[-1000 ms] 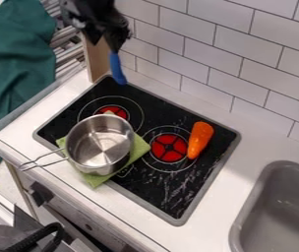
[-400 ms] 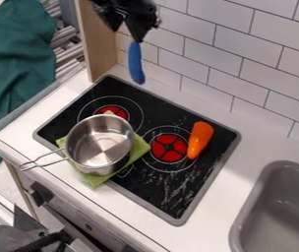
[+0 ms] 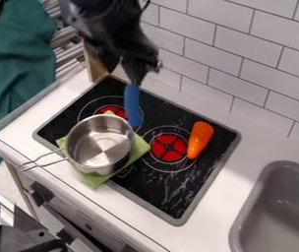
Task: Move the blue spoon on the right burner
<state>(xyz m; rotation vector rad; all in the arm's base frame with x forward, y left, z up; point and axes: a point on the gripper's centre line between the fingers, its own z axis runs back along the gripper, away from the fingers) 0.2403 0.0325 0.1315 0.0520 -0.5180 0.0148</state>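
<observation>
The black gripper (image 3: 134, 81) hangs at the upper centre, shut on the blue spoon (image 3: 132, 105). Only a blue length of the spoon shows, pointing down over the back of the stove, between the two burners and near the pot's upper right rim; its upper end is hidden in the gripper. The right burner (image 3: 169, 147) is a red disc inside white rings, lower and to the right of the spoon.
A steel pot (image 3: 100, 142) stands on a green cloth (image 3: 141, 146), partly over the left burner (image 3: 112, 110). An orange carrot-like toy (image 3: 200, 139) lies at the right burner's right edge. The tiled wall (image 3: 244, 64) is behind, a grey sink (image 3: 277, 211) at right.
The gripper and spoon first moved right, then came down lower over the stove. The pot, cloth and orange toy have stayed in place.
</observation>
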